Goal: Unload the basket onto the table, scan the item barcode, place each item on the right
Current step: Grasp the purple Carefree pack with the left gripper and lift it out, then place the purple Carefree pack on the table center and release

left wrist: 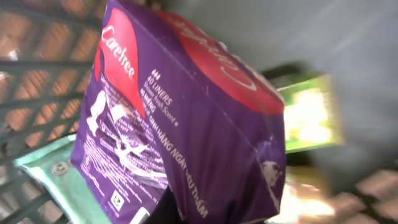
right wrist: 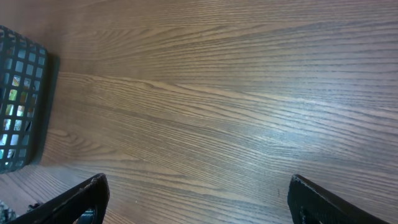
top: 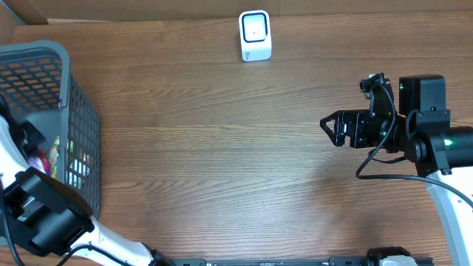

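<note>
My left fingers [left wrist: 166, 211] are clenched on the lower edge of the purple Carefree package [left wrist: 186, 124], which sits tilted inside the grey mesh basket [top: 74, 125] at the tabletop's [top: 222, 155] left end. A green box [left wrist: 311, 115] and a teal packet [left wrist: 68, 180] lie beside it. My right fingers [right wrist: 78, 200] are spread wide, grasping nothing, over bare wood on the right side. The white scanner [top: 255, 35] stands at the far edge, well apart from both.
</note>
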